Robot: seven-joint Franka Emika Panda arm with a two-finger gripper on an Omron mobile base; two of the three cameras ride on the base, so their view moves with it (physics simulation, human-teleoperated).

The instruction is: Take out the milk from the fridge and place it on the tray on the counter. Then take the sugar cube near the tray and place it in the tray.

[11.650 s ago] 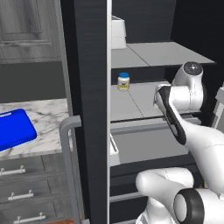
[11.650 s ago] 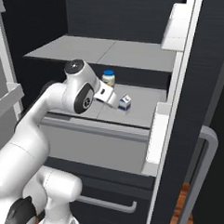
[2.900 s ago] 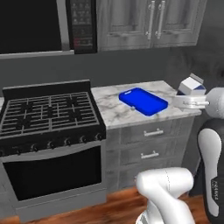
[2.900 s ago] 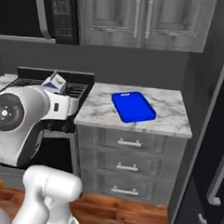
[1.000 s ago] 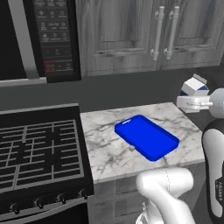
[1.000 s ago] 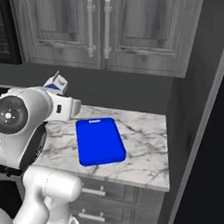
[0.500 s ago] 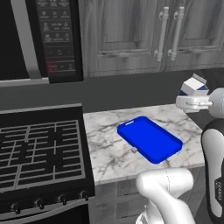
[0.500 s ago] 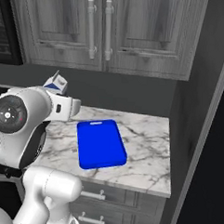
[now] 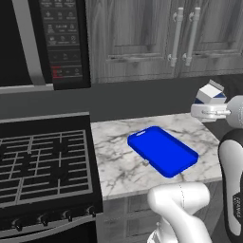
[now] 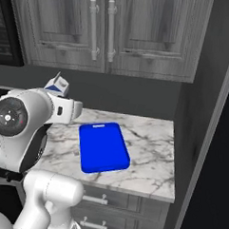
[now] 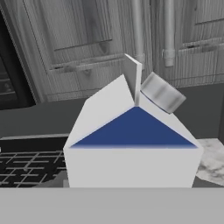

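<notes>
Tool (image 9: pixel 205 110) clamped on the milk (image 9: pixel 210 93), carried upright in the air in front of the left end of the counter (image 9: pixel 118 156), short of the tray. Tray (image 9: pixel 163 150) lies flat on the counter, nothing on it. Sugar cube (image 9: pixel 145 162) rests just beside the tray's near-left edge. Stove (image 9: pixel 42 161) adjoins the counter at left; cabinets (image 10: pixel 106 30) above.

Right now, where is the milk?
The milk is held in the gripper, up in the air in front of the left end of the counter, short of the tray.
</notes>
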